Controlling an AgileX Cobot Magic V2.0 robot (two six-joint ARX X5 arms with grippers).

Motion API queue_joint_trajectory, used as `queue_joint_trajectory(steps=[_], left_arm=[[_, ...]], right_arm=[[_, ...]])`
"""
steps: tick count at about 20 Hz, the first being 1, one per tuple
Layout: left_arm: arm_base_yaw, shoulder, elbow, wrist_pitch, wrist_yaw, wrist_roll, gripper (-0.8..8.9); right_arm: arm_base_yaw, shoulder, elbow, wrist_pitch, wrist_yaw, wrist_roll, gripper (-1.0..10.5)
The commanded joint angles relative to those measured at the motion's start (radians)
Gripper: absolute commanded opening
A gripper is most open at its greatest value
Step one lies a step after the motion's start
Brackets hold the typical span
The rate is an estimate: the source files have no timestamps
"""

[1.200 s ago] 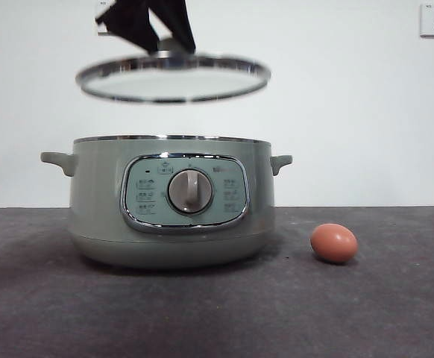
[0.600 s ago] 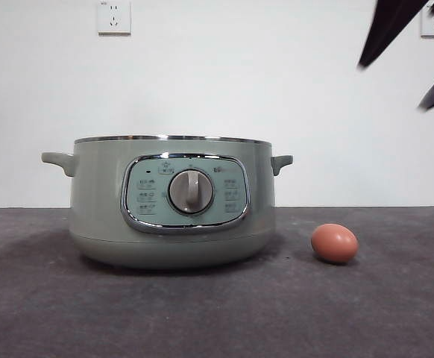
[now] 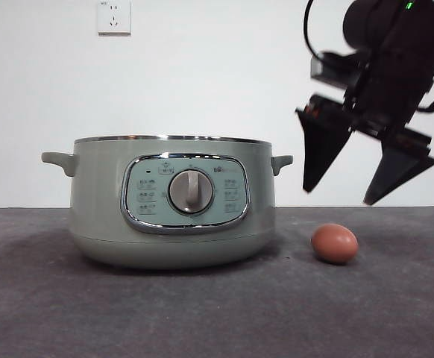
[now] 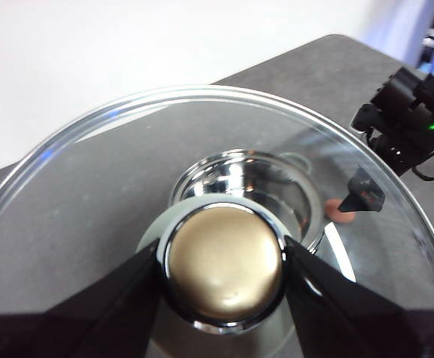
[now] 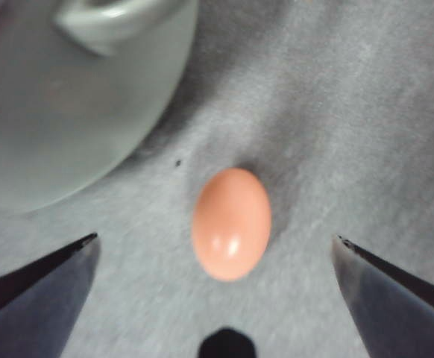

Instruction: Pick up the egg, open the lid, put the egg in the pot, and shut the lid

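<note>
The sage-green pot (image 3: pixel 172 201) stands open on the table, left of centre. The reddish-brown egg (image 3: pixel 334 243) lies on the table just right of it. My right gripper (image 3: pixel 337 196) hangs open directly above the egg, one jaw to each side, not touching it. In the right wrist view the egg (image 5: pixel 231 223) lies between the open jaws, with the pot (image 5: pixel 68 97) beside it. My left gripper (image 4: pixel 221 257) is shut on the lid's knob (image 4: pixel 223 262) and holds the glass lid (image 4: pixel 112 171) high over the pot, out of the front view.
A dark grey table (image 3: pixel 202 313) runs to a white wall with a socket (image 3: pixel 113 16). Through the lid, the left wrist view shows the open pot (image 4: pixel 239 179) and the right arm (image 4: pixel 403 119) below.
The lid has been lifted up out of the front view. The right gripper has come down from the top right corner to just above the egg, jaws open.
</note>
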Motion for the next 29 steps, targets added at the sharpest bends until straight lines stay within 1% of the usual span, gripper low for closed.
queue_joint_trajectory(steps=[1,2,4,6,12,13,16,19,20,24,26,29], left_arm=[[0.003,-0.066,-0.043,0.018,0.006,-0.024,-0.08],[0.003,-0.095,-0.072,0.017,0.007,-0.03,-0.08],[0.003,-0.137,-0.12,0.016,0.006,-0.048,-0.08],[0.003,-0.165,-0.154,0.016,0.006,-0.052,-0.08],[0.003,-0.169,-0.163,0.018,0.006,-0.054,-0.08],[0.003,-0.169,-0.163,0.018,0.006,-0.054,-0.08],[0.003,-0.169,-0.163,0.017,0.006,-0.054,-0.08],[0.003,-0.169,-0.163,0.017,0.002,-0.053,-0.08],[0.003,-0.169,-0.163,0.017,0.003,-0.051,-0.08],[0.003,-0.169,-0.163,0.017,0.003,-0.05,-0.08],[0.003,-0.168,-0.163,0.017,0.003,-0.05,-0.08],[0.003,-0.168,-0.163,0.017,0.003,-0.046,-0.08]], right_arm=[[0.002,0.042,0.003,0.018,0.026,-0.004,5.9],[0.002,0.059,0.003,0.029,0.045,-0.004,5.9],[0.002,0.086,0.003,0.053,0.05,-0.004,5.9],[0.003,0.111,0.003,0.068,0.049,-0.004,5.0],[0.022,0.166,0.003,0.077,0.05,0.003,4.9],[0.023,0.172,0.003,0.08,0.05,0.005,4.6],[0.028,0.177,0.003,0.085,0.052,0.023,1.9],[0.028,0.177,0.003,0.079,0.052,0.023,0.0],[0.028,0.177,0.003,0.075,0.052,0.023,-0.1],[0.028,0.163,0.003,0.039,0.053,0.032,-0.2],[0.028,0.121,0.003,0.005,0.053,0.04,-0.2],[0.028,0.0,0.003,-0.027,0.053,0.068,-0.2]])
